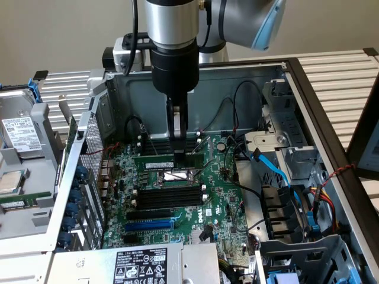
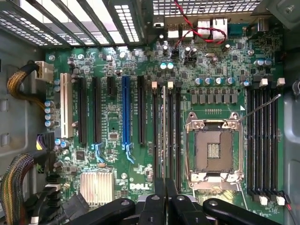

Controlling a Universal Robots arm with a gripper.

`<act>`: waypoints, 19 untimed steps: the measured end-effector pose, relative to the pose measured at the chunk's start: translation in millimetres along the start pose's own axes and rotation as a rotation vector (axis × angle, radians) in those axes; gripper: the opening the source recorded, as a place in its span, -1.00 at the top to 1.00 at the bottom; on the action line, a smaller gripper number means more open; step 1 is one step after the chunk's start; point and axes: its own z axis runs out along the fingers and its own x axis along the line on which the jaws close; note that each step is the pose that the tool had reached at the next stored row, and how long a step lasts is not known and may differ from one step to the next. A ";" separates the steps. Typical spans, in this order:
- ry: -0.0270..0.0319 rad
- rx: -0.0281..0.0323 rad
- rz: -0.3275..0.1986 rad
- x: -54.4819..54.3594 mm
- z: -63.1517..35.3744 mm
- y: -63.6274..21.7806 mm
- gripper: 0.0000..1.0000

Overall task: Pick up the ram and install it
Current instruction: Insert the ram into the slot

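White DELL logo [image 2: 142, 186] on the green motherboard [image 2: 112, 119]; power-supply label [image 1: 140, 266] illegible.

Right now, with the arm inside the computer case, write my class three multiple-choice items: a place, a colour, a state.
1. Where is the ram? A in the pincer, over the motherboard; B flat on a shelf; C in a person's hand.
2. One long expansion slot is: A red; B blue; C yellow.
3. The pincer is: A wide open; B shut on the ram; C shut on a screwdriver.
Key: 1A, the green stick hangs in the pincer; 2B, it stands out among black slots; 3B, both sides press the stick.
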 end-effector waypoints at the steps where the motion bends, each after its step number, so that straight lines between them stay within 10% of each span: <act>1: -0.0006 0.0002 0.000 0.4 1.1 0.0 0.76; 19: -0.0039 -0.0003 -0.002 7.3 17.0 -0.3 0.76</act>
